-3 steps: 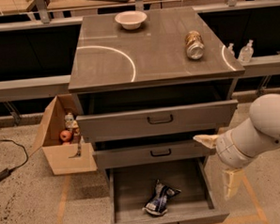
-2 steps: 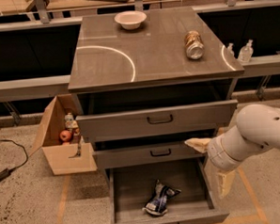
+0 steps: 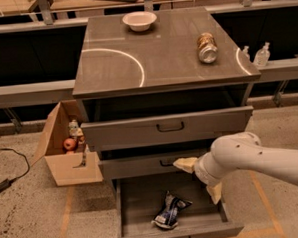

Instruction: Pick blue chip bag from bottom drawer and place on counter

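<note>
Speckled flooring (image 3: 29,217) is surrounding the bottom drawer (image 3: 138,206), which is standing pulled out so the blue chip bag (image 3: 170,211) is lying exposed on its floor; the hand (image 3: 198,181) is hovering just right of it, fingers (image 3: 185,164) spread and gripping nothing, seemingly readying a grasp; the worktop (image 3: 170,55) is waiting above.

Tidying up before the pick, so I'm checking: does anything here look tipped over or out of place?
The can lies on its side on the counter, near the right edge. The blue chip bag sits crumpled on the bottom drawer floor. The claw hovers open above that drawer's right side.
</note>
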